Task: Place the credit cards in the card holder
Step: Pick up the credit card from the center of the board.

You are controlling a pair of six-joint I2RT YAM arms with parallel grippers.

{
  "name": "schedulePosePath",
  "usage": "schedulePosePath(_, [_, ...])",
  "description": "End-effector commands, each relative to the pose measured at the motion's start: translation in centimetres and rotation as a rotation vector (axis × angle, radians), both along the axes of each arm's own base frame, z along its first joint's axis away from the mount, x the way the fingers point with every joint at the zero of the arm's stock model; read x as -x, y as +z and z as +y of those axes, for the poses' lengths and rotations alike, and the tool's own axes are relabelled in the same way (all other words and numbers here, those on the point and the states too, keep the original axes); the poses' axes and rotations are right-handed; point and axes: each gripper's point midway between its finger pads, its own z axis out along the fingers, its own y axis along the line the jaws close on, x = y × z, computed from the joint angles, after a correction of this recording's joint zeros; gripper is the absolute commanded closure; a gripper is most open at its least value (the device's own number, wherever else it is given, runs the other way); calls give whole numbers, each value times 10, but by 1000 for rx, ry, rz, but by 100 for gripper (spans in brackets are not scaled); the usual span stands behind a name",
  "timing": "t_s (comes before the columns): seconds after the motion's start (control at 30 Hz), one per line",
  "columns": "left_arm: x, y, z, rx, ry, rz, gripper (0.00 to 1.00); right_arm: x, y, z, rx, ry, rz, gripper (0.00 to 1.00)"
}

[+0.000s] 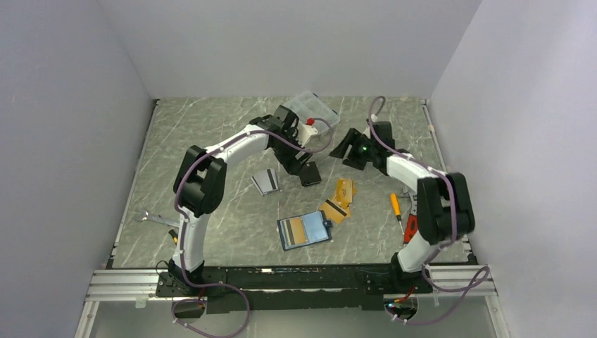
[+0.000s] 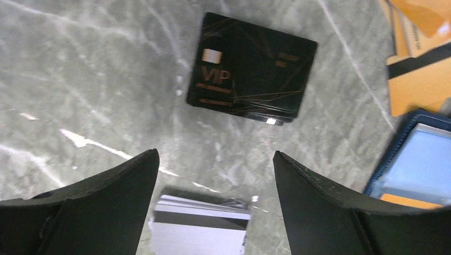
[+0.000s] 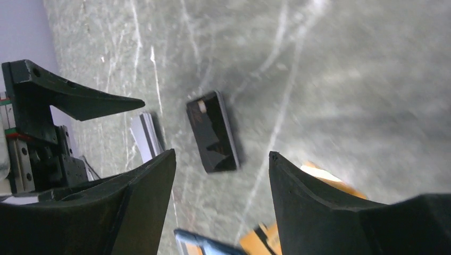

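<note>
A black credit card marked VIP lies flat on the marble table, just beyond my left gripper, which is open and empty above it. A small stack of silver-grey cards with a dark stripe lies under that gripper's near side. In the top view the black card sits between both grippers, with the silver cards to its left and orange-gold cards to its right. The card holder lies open nearer the bases, with an orange card in it. My right gripper hovers open, holding nothing, facing the black card.
A clear plastic compartment box stands at the back behind the left arm. A screwdriver and a red-handled tool lie by the right arm. A wrench lies at the left edge. Walls close in three sides.
</note>
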Motion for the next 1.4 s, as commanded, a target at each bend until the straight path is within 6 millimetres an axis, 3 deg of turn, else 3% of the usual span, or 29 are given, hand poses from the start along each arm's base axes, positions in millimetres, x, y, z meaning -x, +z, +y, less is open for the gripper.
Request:
schedulePosePath(0.0, [-29, 16, -5, 25, 23, -99, 15, -35, 4, 39, -58, 115, -77, 32])
schedulePosePath(0.17, [-36, 11, -12, 54, 24, -110, 15, -51, -19, 57, -144, 137, -31, 37])
schedulePosePath(0.37, [-37, 1, -15, 55, 6, -113, 15, -51, -39, 67, -159, 154, 22, 49])
schedulePosePath(0.73, [-38, -15, -17, 27, -20, -121, 15, -27, -55, 76, -190, 187, 75, 53])
schedulePosePath(1.0, [-38, -20, -21, 5, -35, -139, 15, -8, -68, 77, -208, 181, 109, 66])
schedulePosePath(1.37, [-33, -35, -23, -54, -56, -155, 16, 4, -69, 75, -219, 176, 118, 66])
